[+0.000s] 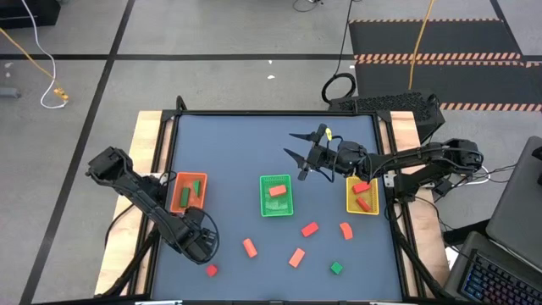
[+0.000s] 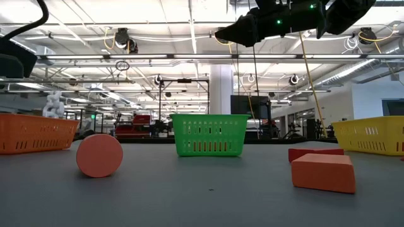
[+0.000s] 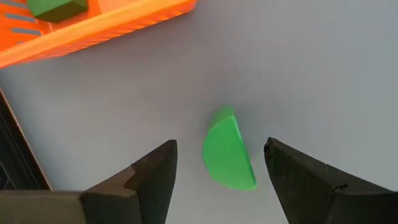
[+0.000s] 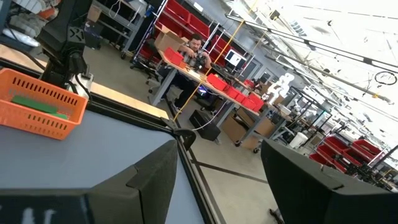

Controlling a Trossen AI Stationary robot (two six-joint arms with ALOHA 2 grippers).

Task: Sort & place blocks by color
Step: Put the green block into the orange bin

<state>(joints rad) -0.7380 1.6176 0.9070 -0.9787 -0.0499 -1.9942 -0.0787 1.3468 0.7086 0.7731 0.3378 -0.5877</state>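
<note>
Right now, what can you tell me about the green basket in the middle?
The green basket is a small rectangular tray of what looks like plastic, with slotted walls. It stands upright on the dark table, between the orange basket and the yellow one. Inside lies a salmon-orange block. No gripper touches it.

Orange tray point(image 1: 187, 191) left, green tray point(image 1: 277, 196) centre, yellow tray point(image 1: 362, 196) right on grey table point(image 1: 246, 144); seated person point(image 4: 194, 51) far behind.

Both tools point(image 3: 217, 180) point(image 1: 302, 154) agape, right raised.
</note>
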